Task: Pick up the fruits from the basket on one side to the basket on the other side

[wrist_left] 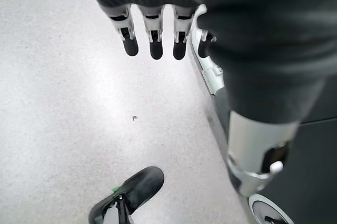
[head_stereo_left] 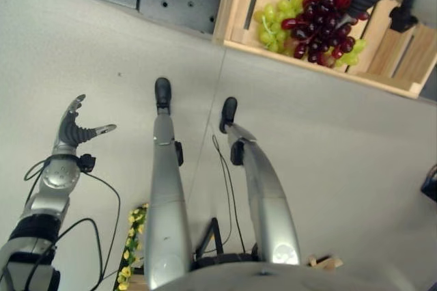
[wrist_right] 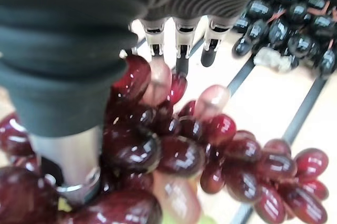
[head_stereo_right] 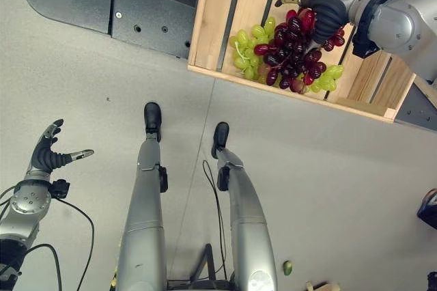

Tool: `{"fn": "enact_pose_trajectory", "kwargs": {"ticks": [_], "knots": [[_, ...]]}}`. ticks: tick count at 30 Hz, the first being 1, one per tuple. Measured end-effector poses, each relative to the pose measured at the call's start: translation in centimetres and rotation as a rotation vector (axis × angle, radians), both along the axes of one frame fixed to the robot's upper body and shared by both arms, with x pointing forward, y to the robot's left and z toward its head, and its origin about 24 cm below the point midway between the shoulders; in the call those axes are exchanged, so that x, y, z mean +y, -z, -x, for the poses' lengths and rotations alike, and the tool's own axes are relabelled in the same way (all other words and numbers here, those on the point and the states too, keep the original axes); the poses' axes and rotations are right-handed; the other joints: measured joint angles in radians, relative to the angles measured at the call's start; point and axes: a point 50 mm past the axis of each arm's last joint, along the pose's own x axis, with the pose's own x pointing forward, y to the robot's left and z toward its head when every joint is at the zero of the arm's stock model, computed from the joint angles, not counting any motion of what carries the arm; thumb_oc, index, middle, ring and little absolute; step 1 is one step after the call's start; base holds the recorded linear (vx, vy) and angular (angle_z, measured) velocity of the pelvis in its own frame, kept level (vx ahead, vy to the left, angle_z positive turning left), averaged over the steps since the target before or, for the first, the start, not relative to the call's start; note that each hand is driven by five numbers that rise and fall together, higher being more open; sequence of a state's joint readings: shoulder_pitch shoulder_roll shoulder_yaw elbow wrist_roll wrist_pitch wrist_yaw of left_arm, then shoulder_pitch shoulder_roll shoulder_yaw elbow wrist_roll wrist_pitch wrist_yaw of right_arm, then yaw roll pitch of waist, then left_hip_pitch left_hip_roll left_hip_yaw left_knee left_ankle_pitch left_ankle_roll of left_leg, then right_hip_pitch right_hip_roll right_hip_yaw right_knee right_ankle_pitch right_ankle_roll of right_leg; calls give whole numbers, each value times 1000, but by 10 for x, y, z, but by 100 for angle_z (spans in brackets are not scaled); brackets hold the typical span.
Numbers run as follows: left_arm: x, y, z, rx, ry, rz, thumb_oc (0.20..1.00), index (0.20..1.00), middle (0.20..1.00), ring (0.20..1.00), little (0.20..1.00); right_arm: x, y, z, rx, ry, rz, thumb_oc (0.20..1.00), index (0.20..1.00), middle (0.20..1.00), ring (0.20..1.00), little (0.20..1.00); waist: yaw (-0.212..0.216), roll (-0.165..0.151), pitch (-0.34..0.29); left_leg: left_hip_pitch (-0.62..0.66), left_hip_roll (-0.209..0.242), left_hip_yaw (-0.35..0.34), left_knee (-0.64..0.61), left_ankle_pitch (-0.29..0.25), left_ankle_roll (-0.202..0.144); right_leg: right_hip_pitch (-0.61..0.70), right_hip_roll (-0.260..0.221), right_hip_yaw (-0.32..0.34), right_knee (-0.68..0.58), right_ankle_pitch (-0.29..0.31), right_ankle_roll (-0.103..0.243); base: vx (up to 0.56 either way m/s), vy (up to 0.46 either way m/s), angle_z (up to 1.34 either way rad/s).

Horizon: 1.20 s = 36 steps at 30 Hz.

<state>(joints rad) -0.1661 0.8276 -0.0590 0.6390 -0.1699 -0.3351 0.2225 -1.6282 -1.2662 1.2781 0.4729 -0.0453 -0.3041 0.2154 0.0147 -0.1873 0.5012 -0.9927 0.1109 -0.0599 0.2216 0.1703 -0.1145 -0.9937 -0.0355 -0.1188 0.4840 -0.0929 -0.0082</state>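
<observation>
Right robot hand (head_stereo_right: 326, 5) on red grapes (head_stereo_right: 290, 52), green grapes (head_stereo_right: 247, 48) beside, in wooden crate (head_stereo_right: 217, 18).

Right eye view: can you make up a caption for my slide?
Robot's right hand rests on red grapes beside green grapes in a wooden crate; left hand hangs open over the floor.

The left hand (head_stereo_left: 74, 129) is held low at the robot's left side, its fingers (wrist_left: 151, 37) relaxed and spread with nothing between them. The right arm is stretched forward, and the right hand (head_stereo_right: 326, 5) is open, fingers (wrist_right: 181, 37) pointing downward.
</observation>
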Motion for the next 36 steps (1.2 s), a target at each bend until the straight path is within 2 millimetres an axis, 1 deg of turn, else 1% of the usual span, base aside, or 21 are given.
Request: {"fn": "enact_pose_trajectory", "kwargs": {"ticks": [3, 8, 13, 23, 36], "knots": [[2, 2, 1, 17, -9, 2, 1000, 1000, 1000, 1000, 1000, -4, 2, 1, 29, 19, 8, 1000, 1000, 1000, 1000, 1000, 0, 0, 0, -4, -3, -1, 0, 1, 1, -2, -3, -1, 0, -1, 1, 3, -1, 1], [2, 2, 1, 20, -5, 1, 1000, 1000, 1000, 1000, 1000, -8, 6, 11, 64, 21, 36, 1000, 1000, 1000, 1000, 1000, 0, -1, 0, -7, -5, -8, 0, 1, 2, -1, -3, -4, 0, -1, 2, 5, -3, 1], [3, 2, 0, 35, 2, 0, 1000, 1000, 1000, 1000, 1000, -11, 10, 11, 101, 38, 40, 1000, 1000, 1000, 1000, 1000, -1, -1, -1, -7, -6, -11, 4, 2, 3, 2, -3, -5, 1, -1, 2, 0, 0, 0], [4, 0, 0, 41, 5, -10, 1000, 1000, 1000, 1000, 1000, -6, 13, 12, 115, 22, 38, 1000, 1000, 1000, 1000, 1000, -3, -1, -1, -7, -6, -13, 4, 3, 4, 3, -4, -7, 0, -1, 2, 0, 0, 0], [4, -1, 0, 40, 10, -13, 1000, 1000, 1000, 1000, 1000, -5, 13, 12, 135, 30, 38, 1000, 1000, 1000, 1000, 1000, -7, -2, -1, -19, -8, -23, 3, 3, 4, -6, -4, -10, -1, -2, 4, 0, 0, 0]]}}
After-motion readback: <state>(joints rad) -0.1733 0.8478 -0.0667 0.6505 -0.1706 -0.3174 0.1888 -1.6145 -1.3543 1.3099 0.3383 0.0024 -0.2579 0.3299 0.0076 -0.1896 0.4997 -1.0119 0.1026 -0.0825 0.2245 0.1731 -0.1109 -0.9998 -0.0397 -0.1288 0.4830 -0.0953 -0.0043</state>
